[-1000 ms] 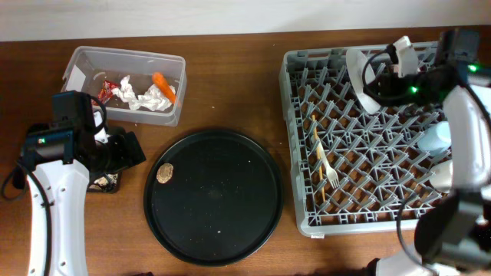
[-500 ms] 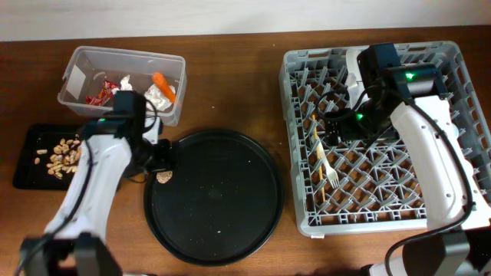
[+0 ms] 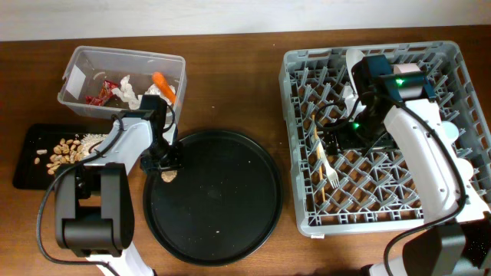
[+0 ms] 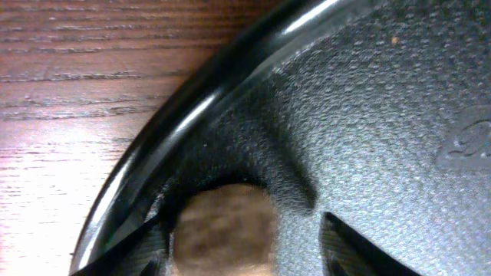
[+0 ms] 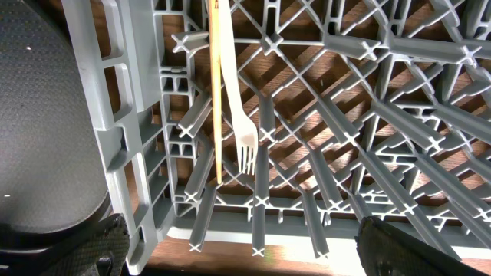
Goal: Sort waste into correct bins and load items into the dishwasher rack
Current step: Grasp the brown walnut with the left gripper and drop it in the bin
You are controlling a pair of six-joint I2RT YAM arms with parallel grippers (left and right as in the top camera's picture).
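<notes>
The brown round lump (image 4: 222, 230) lies just inside the left rim of the large round black tray (image 3: 222, 199). My left gripper (image 4: 244, 222) is down over it with the lump (image 3: 167, 175) between open jaws. One finger touches it and the other stands a little apart. My right gripper (image 5: 253, 253) hangs wide open and holds nothing above the dishwasher rack (image 3: 299, 138). Below it the white fork (image 5: 242, 138) and the thin wooden stick (image 5: 218, 115) lie on the lattice. A white plate (image 3: 354, 65) stands at the rack's back.
The clear tub (image 3: 77, 65) at the back left holds tissues, a red wrapper and a carrot piece (image 3: 159, 80). The shallow black tray (image 3: 31, 165) at the left holds peanuts (image 3: 65, 153) and rice. The right arm covers the rack's right half.
My left gripper came from the shallow tray to the lump and its jaws have narrowed around it. My right gripper left the plate, opened, and moved to the rack's front left.
</notes>
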